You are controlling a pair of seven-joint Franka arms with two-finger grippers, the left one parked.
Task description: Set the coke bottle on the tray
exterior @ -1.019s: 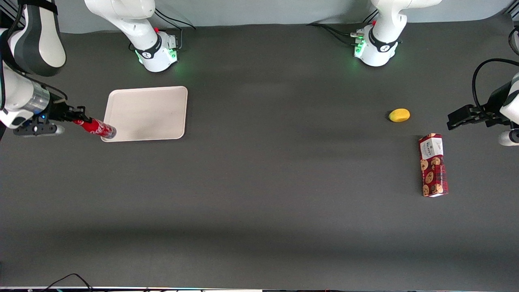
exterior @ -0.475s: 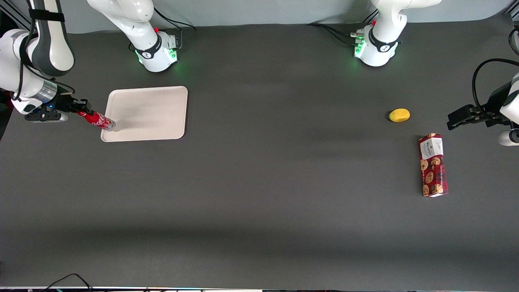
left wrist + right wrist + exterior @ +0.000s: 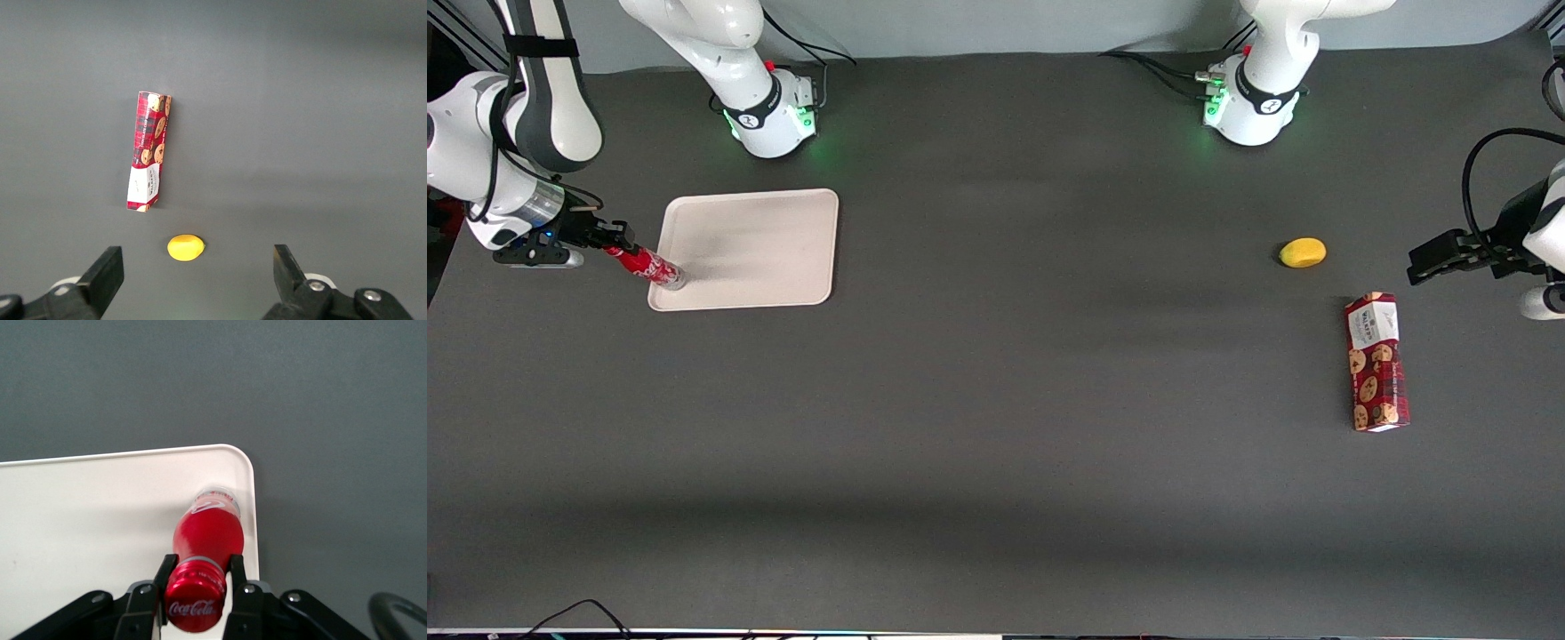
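Observation:
The coke bottle (image 3: 646, 265) is a slim red bottle with a red cap. My right gripper (image 3: 615, 245) is shut on its neck just below the cap. The bottle's clear base rests at the corner of the beige tray (image 3: 765, 249) nearest the front camera and the working arm's end of the table. In the right wrist view the fingers (image 3: 165, 577) clamp the bottle (image 3: 208, 537) on both sides of the neck, with its base on the tray (image 3: 93, 520) close to the rim corner.
A yellow lemon-like fruit (image 3: 1303, 252) and a red cookie box (image 3: 1376, 362) lie toward the parked arm's end of the table; both show in the left wrist view, the fruit (image 3: 185, 247) and the box (image 3: 149, 150). Two arm bases (image 3: 772, 111) stand at the table's back edge.
My gripper has lowered and shifted toward the tray with the bottle, which now stands more upright, its base down on the tray's corner.

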